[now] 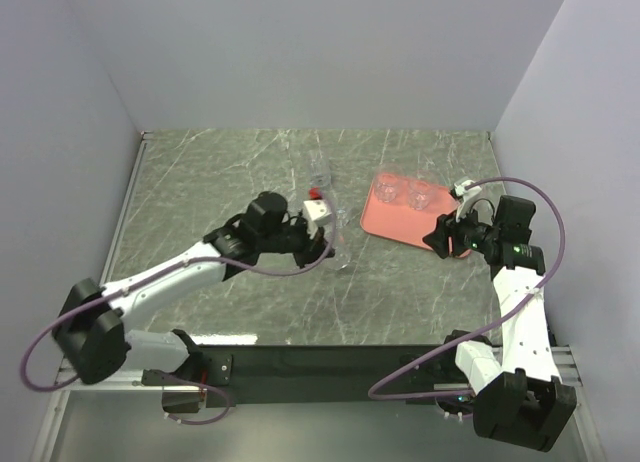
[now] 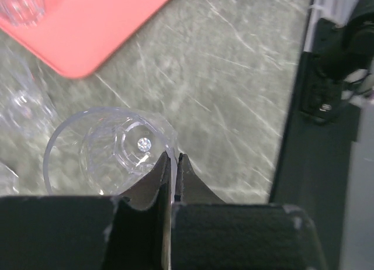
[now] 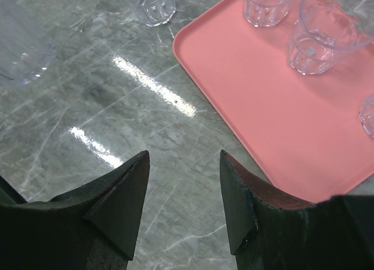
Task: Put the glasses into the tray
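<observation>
The salmon-pink tray (image 1: 395, 222) lies right of centre with two clear glasses (image 1: 388, 190) (image 1: 420, 194) standing on its far part. My left gripper (image 1: 328, 246) is shut on the rim wall of a clear glass (image 2: 111, 150), left of the tray's near corner (image 2: 87, 30). In the left wrist view the gripper (image 2: 172, 158) pinches the thin glass wall between its fingertips. My right gripper (image 3: 184, 159) is open and empty above the table, by the tray's near edge (image 3: 234, 118). Three glasses (image 3: 318, 39) show on the tray there.
Other clear glasses stand on the marble table left of the tray (image 3: 155, 4) (image 3: 26, 59), one near a small red thing (image 1: 314, 193). A white block (image 1: 319, 211) sits on the left wrist. Grey walls close in the table on three sides.
</observation>
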Controlling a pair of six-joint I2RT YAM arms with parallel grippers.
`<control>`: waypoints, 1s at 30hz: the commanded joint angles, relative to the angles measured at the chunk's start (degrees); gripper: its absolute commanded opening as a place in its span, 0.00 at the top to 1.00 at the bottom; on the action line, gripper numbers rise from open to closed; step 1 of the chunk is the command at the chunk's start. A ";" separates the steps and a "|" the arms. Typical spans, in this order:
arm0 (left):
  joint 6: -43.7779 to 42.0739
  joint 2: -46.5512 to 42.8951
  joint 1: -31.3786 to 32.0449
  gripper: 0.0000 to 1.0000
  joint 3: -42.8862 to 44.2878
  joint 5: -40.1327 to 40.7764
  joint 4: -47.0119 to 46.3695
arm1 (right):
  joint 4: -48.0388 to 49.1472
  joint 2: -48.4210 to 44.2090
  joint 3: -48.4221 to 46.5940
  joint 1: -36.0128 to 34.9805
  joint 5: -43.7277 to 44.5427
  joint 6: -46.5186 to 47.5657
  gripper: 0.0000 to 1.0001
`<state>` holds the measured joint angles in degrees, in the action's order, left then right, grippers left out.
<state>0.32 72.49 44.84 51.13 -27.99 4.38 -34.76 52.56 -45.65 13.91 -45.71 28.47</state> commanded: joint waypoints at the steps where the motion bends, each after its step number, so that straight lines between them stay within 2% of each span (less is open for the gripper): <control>1: -9.79 5.70 1.91 0.99 8.09 3.81 -0.44 | 0.66 -1.05 -0.67 1.11 -0.87 0.45 0.41; 10: -18.15 22.49 4.03 0.99 27.76 5.75 7.47 | 1.19 -3.07 -0.41 3.49 -1.22 -0.16 0.41; 22: -19.30 38.77 4.29 0.99 44.12 5.93 10.03 | 1.72 -5.01 -0.23 6.04 -2.19 -0.61 0.41; 30: -19.65 45.81 4.29 0.99 50.46 7.95 10.12 | 1.72 -5.53 -0.23 7.27 -2.80 -0.78 0.41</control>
<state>-17.89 117.58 48.77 97.06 -20.82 15.94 -34.70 48.12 -45.65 20.40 -47.07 28.16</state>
